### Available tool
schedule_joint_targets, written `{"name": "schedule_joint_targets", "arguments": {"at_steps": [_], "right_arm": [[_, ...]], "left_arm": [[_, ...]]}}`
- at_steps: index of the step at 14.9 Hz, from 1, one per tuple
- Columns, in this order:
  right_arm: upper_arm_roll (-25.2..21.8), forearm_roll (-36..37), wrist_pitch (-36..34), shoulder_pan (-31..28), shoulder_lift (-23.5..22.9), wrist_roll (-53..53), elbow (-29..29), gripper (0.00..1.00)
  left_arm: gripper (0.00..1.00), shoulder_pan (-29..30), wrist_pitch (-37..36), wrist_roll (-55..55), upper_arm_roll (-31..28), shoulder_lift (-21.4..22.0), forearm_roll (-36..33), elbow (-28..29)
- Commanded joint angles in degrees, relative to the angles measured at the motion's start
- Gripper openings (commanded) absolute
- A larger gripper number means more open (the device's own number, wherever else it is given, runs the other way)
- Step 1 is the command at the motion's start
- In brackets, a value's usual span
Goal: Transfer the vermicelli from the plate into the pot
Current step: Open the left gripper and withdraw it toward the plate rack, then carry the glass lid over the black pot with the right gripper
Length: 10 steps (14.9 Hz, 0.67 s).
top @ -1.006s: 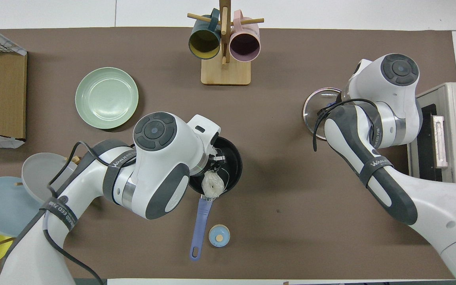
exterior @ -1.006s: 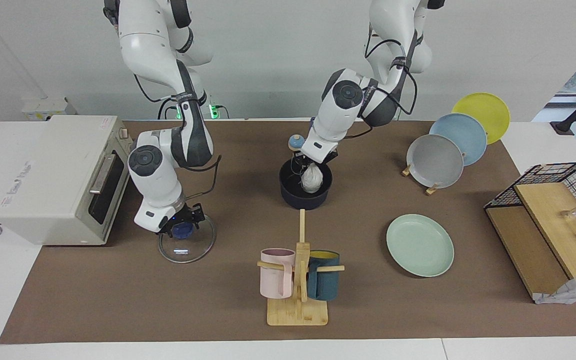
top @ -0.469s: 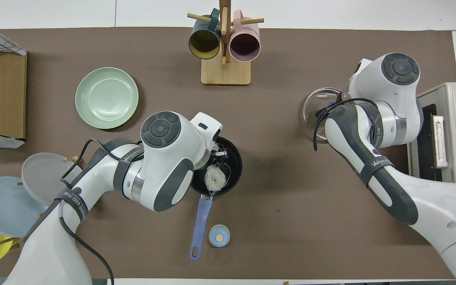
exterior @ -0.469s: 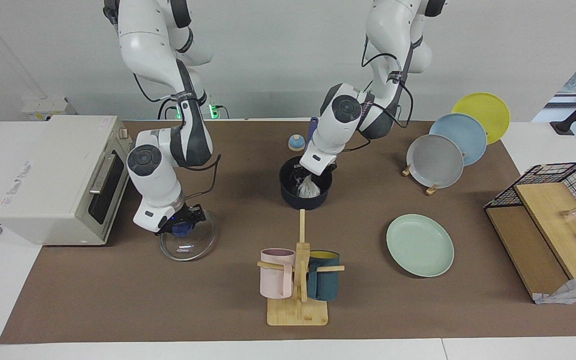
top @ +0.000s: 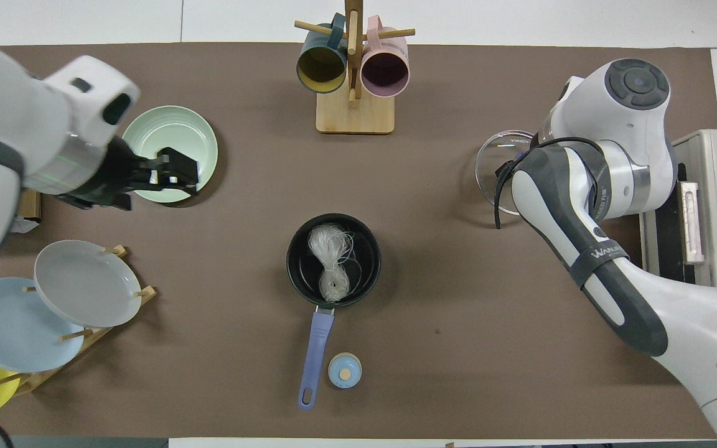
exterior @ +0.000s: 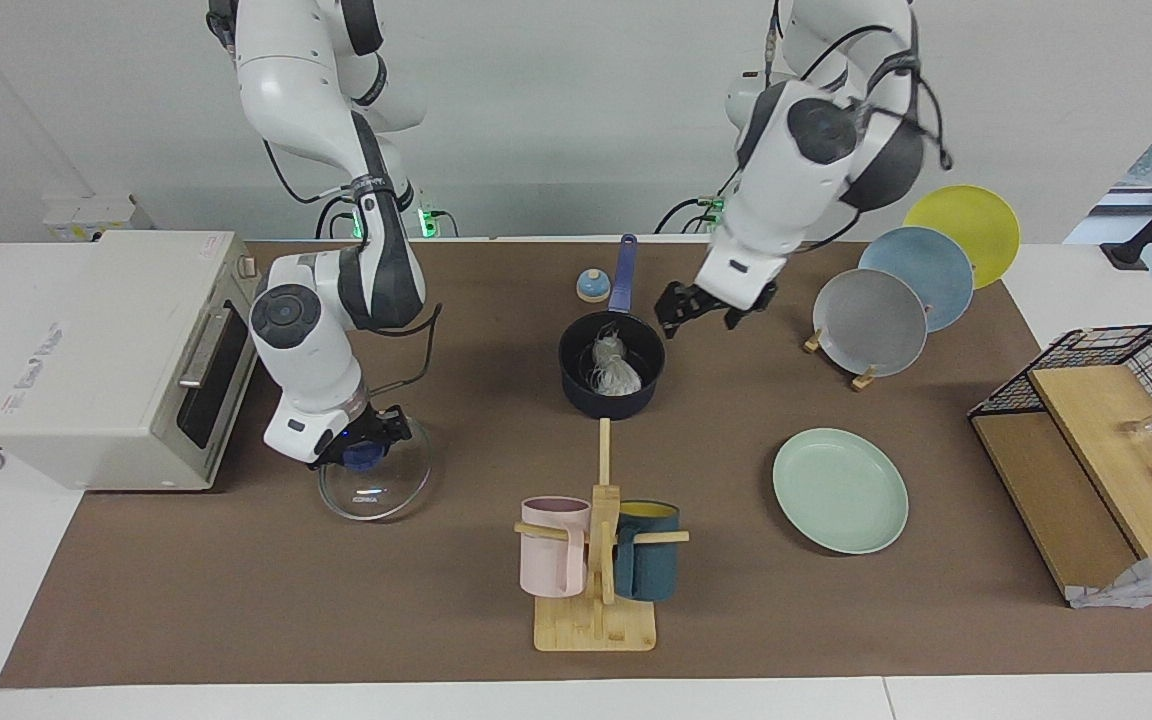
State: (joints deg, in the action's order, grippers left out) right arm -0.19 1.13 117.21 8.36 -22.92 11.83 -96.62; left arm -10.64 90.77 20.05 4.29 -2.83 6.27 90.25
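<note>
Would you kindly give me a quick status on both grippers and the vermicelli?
Left gripper open, empty, raised clear of the pot. Right gripper shut on glass lid knob. Vermicelli in the pot; plate bare. Nothing in the way.

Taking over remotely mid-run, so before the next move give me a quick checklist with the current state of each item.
1. Vermicelli inside the pot: ok.
2. Plate has no noodles left on it: ok.
3. Left gripper empty, fingers open, raised clear of the pot: ok.
4. Right gripper at the blue knob of the glass lid: ok; whether it has actually gripped the knob: cannot tell.
5. Pot upright on the table, handle pointing toward the robots: ok.
</note>
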Motion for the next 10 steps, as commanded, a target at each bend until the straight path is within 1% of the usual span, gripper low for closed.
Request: {"name": "schedule_joint_targets", "arguments": {"at_steps": [1, 2, 4, 8, 10], "right_arm": [[3.34, -0.78, -7.06, 0.25, 0.69, -4.33, 6.08, 0.56], [3.79, -0.60, -8.56, 1.91, 0.69, -7.40, 7.66, 0.56], [3.70, 0.01, -10.76, 6.65, 0.51, -13.90, 9.95, 0.56], [3.70, 0.10, -12.09, 14.57, 0.60, -29.02, 10.75, 0.56], [3.61, 0.19, -12.09, 17.65, 0.60, -34.04, 10.66, 0.56]], "left_arm": [[1.00, 4.56, -2.53, -7.46, 0.73, 1.95, -3.45, 0.45], [1.00, 5.70, -2.44, -8.26, 0.81, 2.04, -3.46, 0.63], [1.00, 5.98, -1.31, -8.97, 0.72, 2.83, -3.72, 2.29], [1.00, 6.24, -1.04, -9.32, 0.72, 2.92, -4.59, 2.56], [1.00, 5.89, -1.12, -9.41, 0.73, 2.92, -6.00, 2.48]]}}
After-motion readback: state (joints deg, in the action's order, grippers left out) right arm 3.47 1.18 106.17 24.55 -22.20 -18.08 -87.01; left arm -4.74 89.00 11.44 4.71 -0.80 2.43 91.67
